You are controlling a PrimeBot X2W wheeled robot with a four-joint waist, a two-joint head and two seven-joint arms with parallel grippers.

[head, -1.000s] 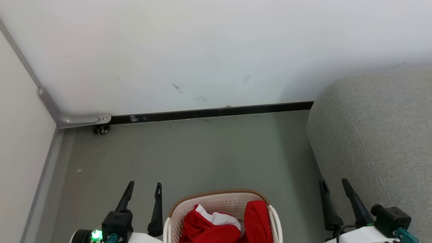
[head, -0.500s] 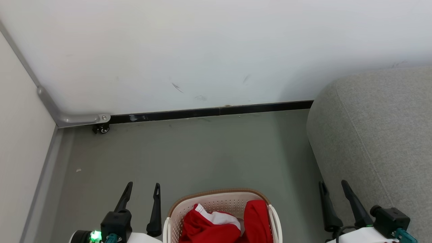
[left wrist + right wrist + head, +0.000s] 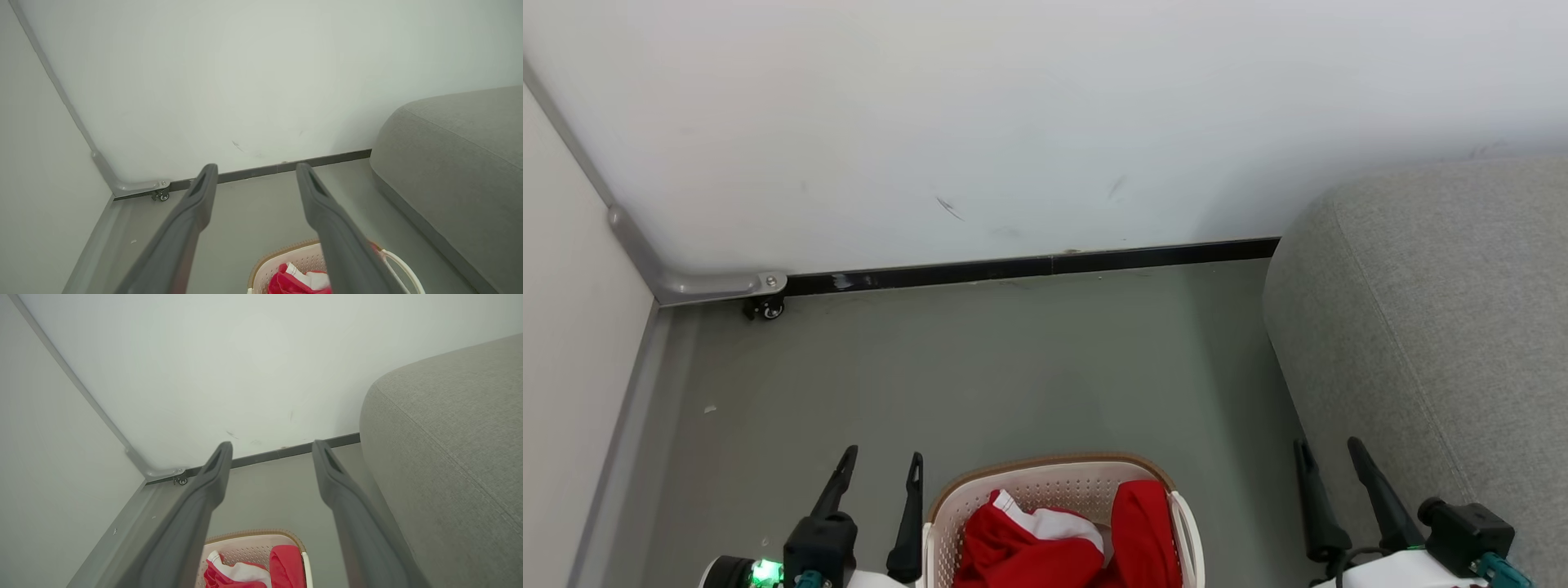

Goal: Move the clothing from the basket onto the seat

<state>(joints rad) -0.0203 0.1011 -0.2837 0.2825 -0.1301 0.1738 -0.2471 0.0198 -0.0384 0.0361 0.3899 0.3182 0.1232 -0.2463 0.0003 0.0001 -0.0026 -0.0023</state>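
Our left jaws have edged toward the basket (image 3: 1045, 464) over the last second and now sit just beside its left wall. We read this as the start of the reach. The clothing (image 3: 1013, 549) lies bunched inside it, between our two pairs of jaws, with none yet on the seat (image 3: 1437, 327) beside the right jaws. Both forearms lie low, pointing forward, and both jaws are spread wide and empty.
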